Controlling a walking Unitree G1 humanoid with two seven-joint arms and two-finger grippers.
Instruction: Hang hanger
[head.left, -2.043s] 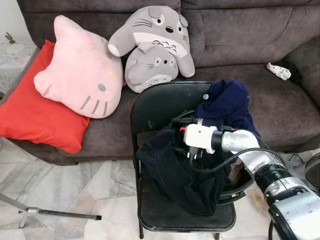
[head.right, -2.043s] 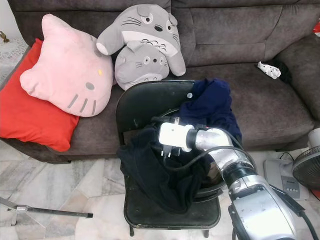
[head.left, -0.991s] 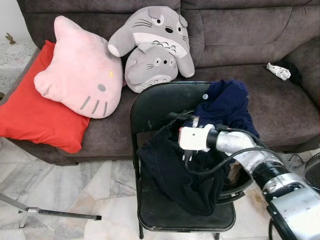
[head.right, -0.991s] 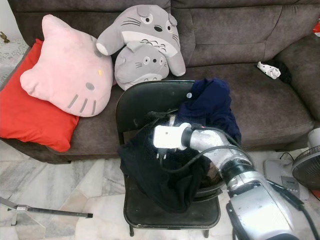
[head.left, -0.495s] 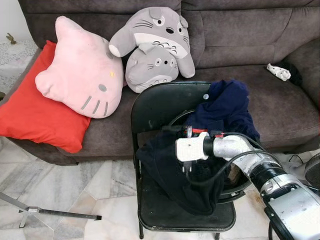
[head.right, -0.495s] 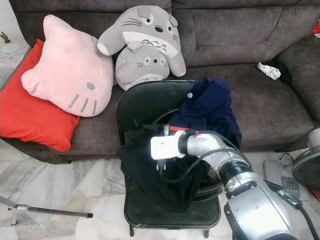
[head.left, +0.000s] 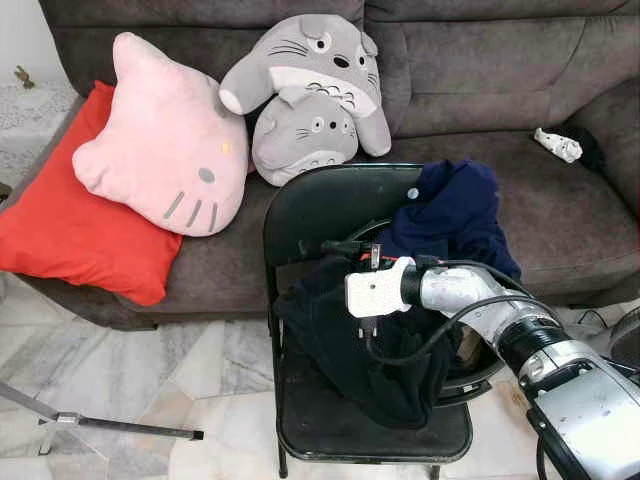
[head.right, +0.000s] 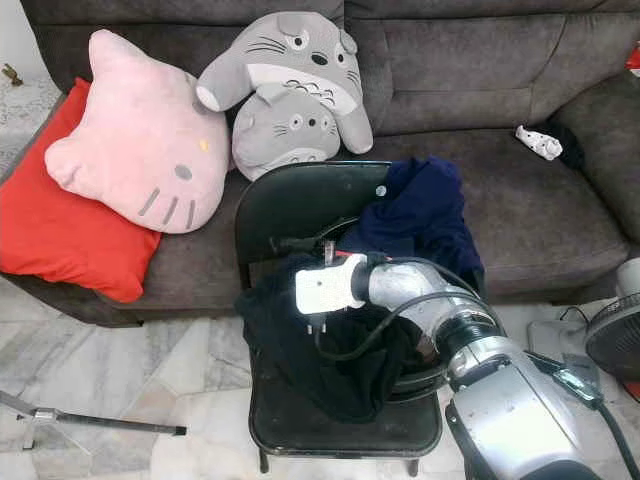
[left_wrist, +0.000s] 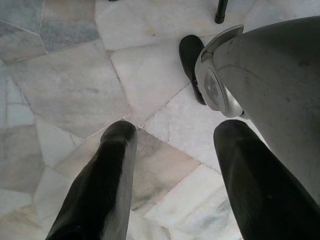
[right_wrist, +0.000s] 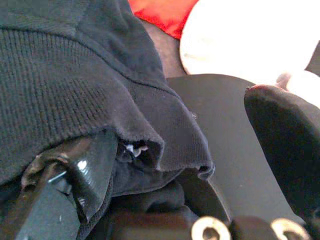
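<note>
**Reaching into the clothes on the chair, hanger not yet lifted**

Nearest to us, our left gripper (left_wrist: 170, 190) is hanging idle over the marble floor (left_wrist: 75, 85), its two black fingers spread wide with nothing between them.

Ahead, we are stretching our right arm across the black folding chair (head.left: 320, 205), and our right gripper (right_wrist: 175, 165) is pushing into the heap of garments. In the right wrist view its fingers are standing apart: one is lying under the hem of the black knit garment (head.left: 350, 350), the other is out over the bare chair back. They are clamping nothing yet. A thin dark curve beside the navy garment (head.left: 455, 215) may be the hanger (head.left: 362, 229), but we cannot tell for sure.

We judge the task to be in its early part: gripping, lifting and hanging are all left to do.

Beyond the chair, the brown sofa (head.left: 520, 60) is carrying a red cushion (head.left: 60, 235), a pink cat pillow (head.left: 160, 150) and two grey plush toys (head.left: 305, 85).
</note>
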